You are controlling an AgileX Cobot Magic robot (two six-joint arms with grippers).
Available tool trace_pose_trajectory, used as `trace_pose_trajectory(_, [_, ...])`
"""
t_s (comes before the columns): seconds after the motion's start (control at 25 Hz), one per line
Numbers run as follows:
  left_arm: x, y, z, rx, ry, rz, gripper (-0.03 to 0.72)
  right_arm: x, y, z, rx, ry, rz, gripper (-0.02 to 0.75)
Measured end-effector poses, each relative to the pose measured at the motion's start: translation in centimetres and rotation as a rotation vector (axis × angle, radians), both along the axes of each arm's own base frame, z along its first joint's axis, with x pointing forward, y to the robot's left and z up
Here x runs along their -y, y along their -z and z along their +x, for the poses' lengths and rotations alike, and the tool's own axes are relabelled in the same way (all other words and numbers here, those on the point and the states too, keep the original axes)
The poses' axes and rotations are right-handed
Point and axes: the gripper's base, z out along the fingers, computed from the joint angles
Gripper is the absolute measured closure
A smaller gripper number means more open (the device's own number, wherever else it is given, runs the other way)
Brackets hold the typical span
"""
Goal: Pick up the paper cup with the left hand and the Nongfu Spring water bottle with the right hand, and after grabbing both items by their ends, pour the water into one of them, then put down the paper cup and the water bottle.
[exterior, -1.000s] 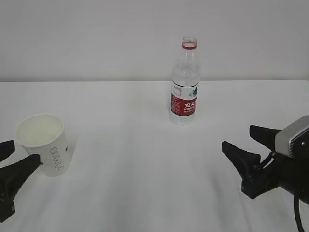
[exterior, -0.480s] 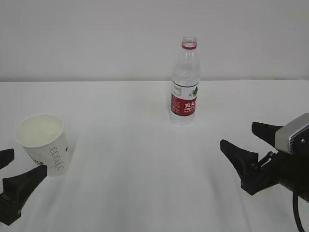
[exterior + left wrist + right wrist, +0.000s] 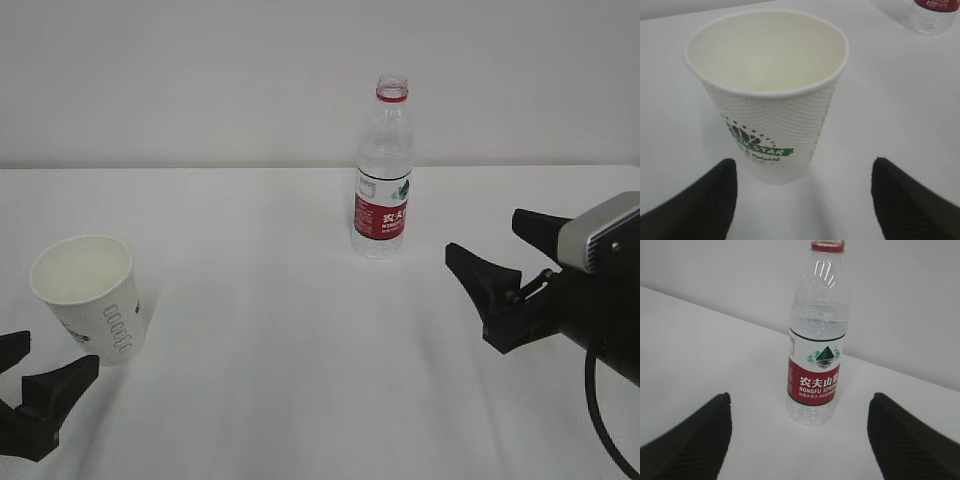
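Nearest, the left gripper (image 3: 25,378) sits low on the table (image 3: 270,330), fingers (image 3: 695,205) spread wide and released, nothing between them. Just beyond their tips stands the cup (image 3: 767,95), upright, mouth open, left of the gap's centre but clear of both pads. On the other side, the right gripper (image 3: 515,265) is splayed open too, holding nothing. Well ahead of its fingers (image 3: 687,440) stands the bottle (image 3: 817,335), upright, uncapped, lined up with the gap, near the back wall (image 3: 200,80).
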Motion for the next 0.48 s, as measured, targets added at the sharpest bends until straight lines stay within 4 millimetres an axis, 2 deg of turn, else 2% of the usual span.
trace_pose_trajectory(0.12, [-0.2, 0.1, 0.1, -0.003, -0.021, 0.001, 0.076, -0.1, 0.2, 0.4, -0.003, 0.000, -0.001, 0.095])
trace_pose_trajectory(0.48, [-0.3, 0.1, 0.1, -0.001, -0.033, 0.000, 0.086, -0.6, 3.0, 1.8, -0.096, 0.000, -0.028, 0.095])
